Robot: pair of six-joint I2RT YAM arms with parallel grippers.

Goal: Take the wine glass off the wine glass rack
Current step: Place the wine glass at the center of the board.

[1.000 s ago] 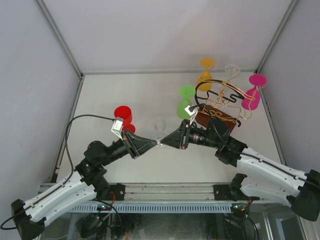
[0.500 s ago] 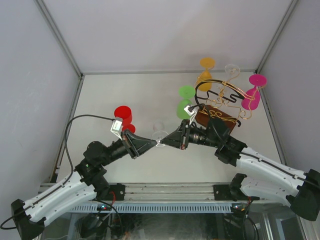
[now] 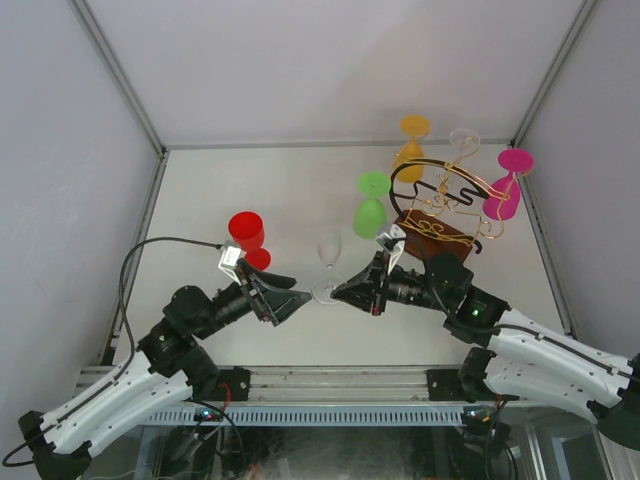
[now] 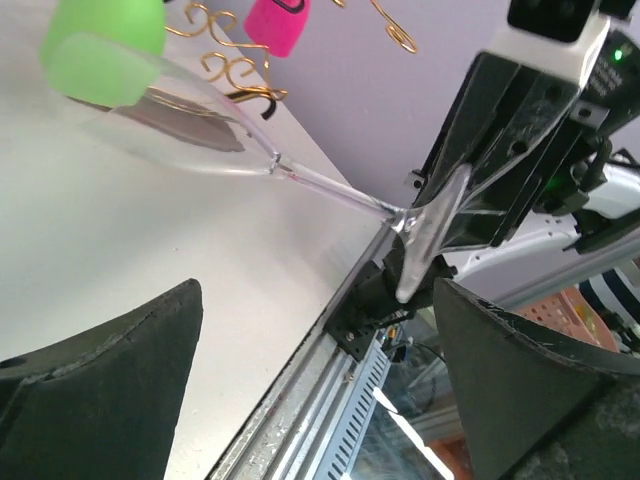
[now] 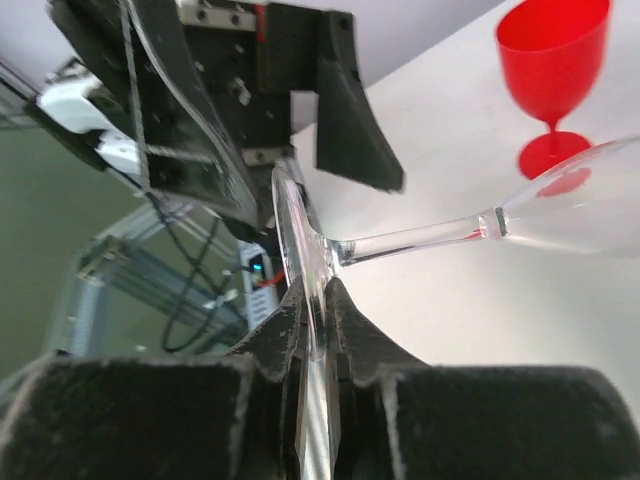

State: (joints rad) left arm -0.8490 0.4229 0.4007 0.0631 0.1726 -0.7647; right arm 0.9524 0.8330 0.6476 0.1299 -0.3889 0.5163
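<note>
A clear wine glass [image 3: 328, 249] hangs tilted over the table, off the wine glass rack [image 3: 441, 200]. My right gripper [image 3: 338, 293] is shut on the edge of its round foot [image 5: 300, 235]; the stem [image 5: 420, 240] runs off to the right. My left gripper [image 3: 300, 294] faces it from the left, open and just short of the foot. From the left wrist, the foot [image 4: 425, 240] sits edge-on beyond my spread fingers [image 4: 105, 385], pinched between the right gripper's fingers [image 4: 500, 150].
On the rack's gold arms hang a green glass [image 3: 371, 206], an orange one [image 3: 412, 142], a clear one [image 3: 463, 140] and a magenta one [image 3: 506, 187]. A red glass [image 3: 247, 238] stands on the table left of the held glass. The table's near rail [image 4: 350, 380] lies below.
My left gripper has opened and let go of the glass foot, drawing back a little. The right gripper has shut on the foot and now carries the glass alone, slightly nearer the front edge.
</note>
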